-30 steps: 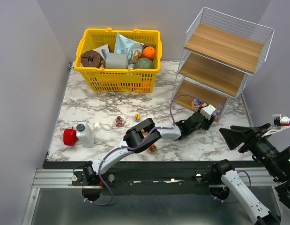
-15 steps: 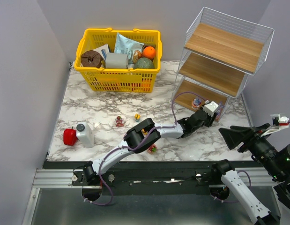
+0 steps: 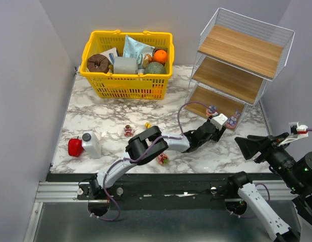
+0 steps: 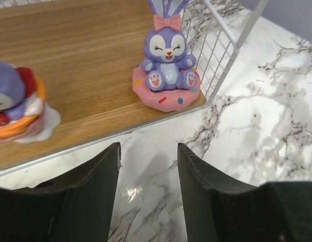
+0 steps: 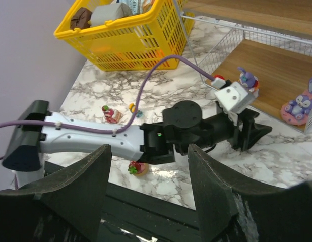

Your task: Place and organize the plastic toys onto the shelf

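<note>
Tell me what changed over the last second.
The left gripper edged toward the bottom tier of the shelf, then drew back, jaws open and empty. The bunny toy and the purple-and-orange toy sit on that tier. The right gripper, the yellow basket and the loose toys on the table stayed put.

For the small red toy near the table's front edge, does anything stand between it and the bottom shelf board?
Yes. The left arm lies stretched between the red toy and the shelf, with the open left gripper at the board's front edge.
</note>
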Robot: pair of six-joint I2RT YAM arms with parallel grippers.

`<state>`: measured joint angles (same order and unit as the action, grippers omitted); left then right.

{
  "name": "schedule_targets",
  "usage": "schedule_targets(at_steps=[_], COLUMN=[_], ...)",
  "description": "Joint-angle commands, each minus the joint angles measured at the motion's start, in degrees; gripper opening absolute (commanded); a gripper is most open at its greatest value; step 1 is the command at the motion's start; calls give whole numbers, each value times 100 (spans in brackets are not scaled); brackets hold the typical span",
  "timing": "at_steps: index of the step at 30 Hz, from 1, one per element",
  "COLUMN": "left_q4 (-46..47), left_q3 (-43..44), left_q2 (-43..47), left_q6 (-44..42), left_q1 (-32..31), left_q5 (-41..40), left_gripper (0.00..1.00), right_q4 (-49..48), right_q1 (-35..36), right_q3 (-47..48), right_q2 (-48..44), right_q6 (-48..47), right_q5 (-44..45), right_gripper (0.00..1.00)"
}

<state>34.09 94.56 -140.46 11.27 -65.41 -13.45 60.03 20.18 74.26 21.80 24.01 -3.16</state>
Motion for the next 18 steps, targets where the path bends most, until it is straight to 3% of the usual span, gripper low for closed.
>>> schedule_targets(at_steps=[1,7,12,18], left_q4=[608,529,-112,-543], left_q3=[-561,-1492,-2249,-2776], left_q2=[897,1881,2804,3375], left_q6=[-142,-28,94,420], left_q1=[-60,-42,-25,212], left_q5=[-333,-632,-1106,-1019], left_gripper=[62,71,80,87], right_q4=[88,-52,-167,-255], right_q1=[3,12,3,3], right_q3=[-166,-491,-746,-860], right_q2=[-106,-203,-317,-309], right_q6=[42,86,95,113], right_q5=[184,140,70,79], right_gripper=[70,70,73,77])
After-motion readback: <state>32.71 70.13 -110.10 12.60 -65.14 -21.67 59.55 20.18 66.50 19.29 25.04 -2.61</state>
